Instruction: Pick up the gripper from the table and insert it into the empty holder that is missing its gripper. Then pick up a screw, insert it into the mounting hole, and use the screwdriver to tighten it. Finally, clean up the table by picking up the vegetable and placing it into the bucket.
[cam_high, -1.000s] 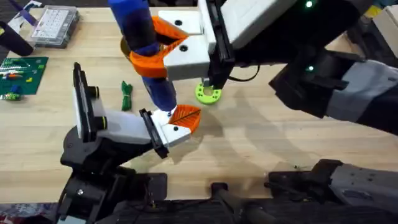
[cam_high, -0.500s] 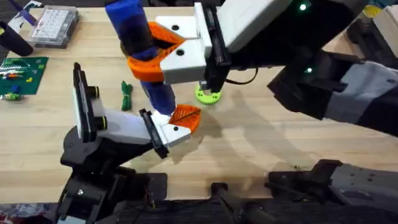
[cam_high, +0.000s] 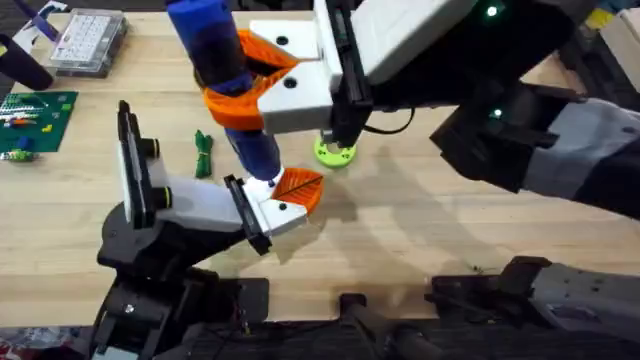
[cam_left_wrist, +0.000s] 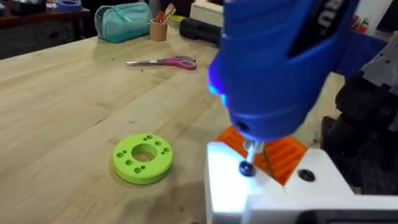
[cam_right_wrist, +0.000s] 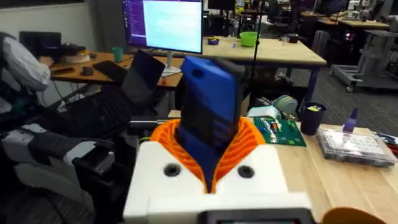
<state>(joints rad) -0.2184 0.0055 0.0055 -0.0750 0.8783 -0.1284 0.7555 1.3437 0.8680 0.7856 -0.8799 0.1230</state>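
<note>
Plenty of bare table (cam_high: 420, 240) on the right side, while the left edge is crowded by a clear parts box (cam_high: 88, 40) and a green board (cam_high: 35, 118). Nothing has really shifted in the last half second. The right gripper (cam_high: 240, 85) has its orange fingers (cam_high: 262, 50) clamped on the screwdriver (cam_high: 225, 75), bit down on the gripper (cam_high: 285, 200) seated on the holder (cam_high: 165, 215). The vegetable (cam_high: 203, 153) lies beside it, the lime ring (cam_high: 335, 151) nearby. The left fingers are shut.
</note>
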